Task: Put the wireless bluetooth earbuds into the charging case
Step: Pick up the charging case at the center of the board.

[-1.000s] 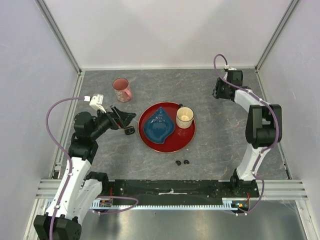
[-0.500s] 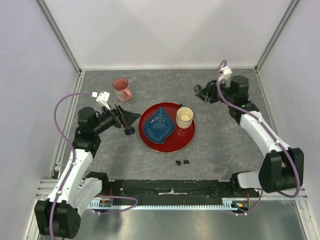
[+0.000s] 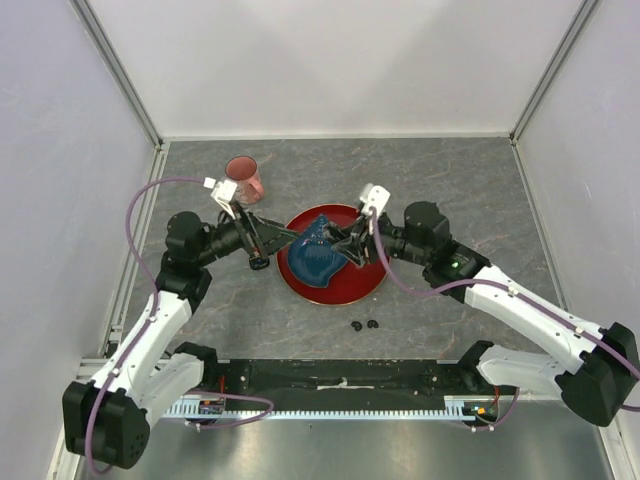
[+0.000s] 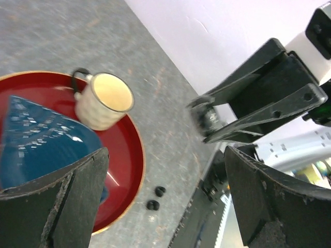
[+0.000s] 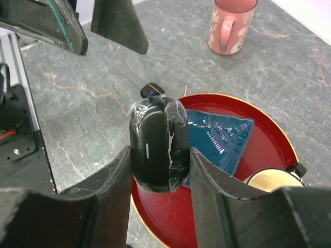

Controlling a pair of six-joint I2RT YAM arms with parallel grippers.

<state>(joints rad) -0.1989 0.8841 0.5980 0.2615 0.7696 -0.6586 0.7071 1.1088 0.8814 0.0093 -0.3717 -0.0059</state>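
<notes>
Two tiny black earbuds (image 3: 357,325) (image 3: 373,323) lie side by side on the table just in front of the red plate (image 3: 345,295); they also show in the left wrist view (image 4: 160,191) (image 4: 152,205). I see no other earbuds. My right gripper (image 3: 340,245) (image 5: 159,155) hovers over the plate, shut on a black oval charging case (image 5: 158,147) with clear tape on it. The case is closed. My left gripper (image 3: 283,240) (image 4: 165,155) is open and empty at the plate's left edge, facing the right gripper.
The plate carries a blue shell-shaped dish (image 3: 312,258) (image 5: 217,135) and a cream cup (image 4: 103,101) (image 5: 271,181). A pink mug (image 3: 243,178) (image 5: 230,26) stands at the back left. A small black object with a blue spot (image 3: 259,262) (image 5: 151,90) lies left of the plate.
My right arm has swung from the back right corner to over the red plate, carrying the case. My left gripper has moved right toward the plate. The earbuds have not moved.
</notes>
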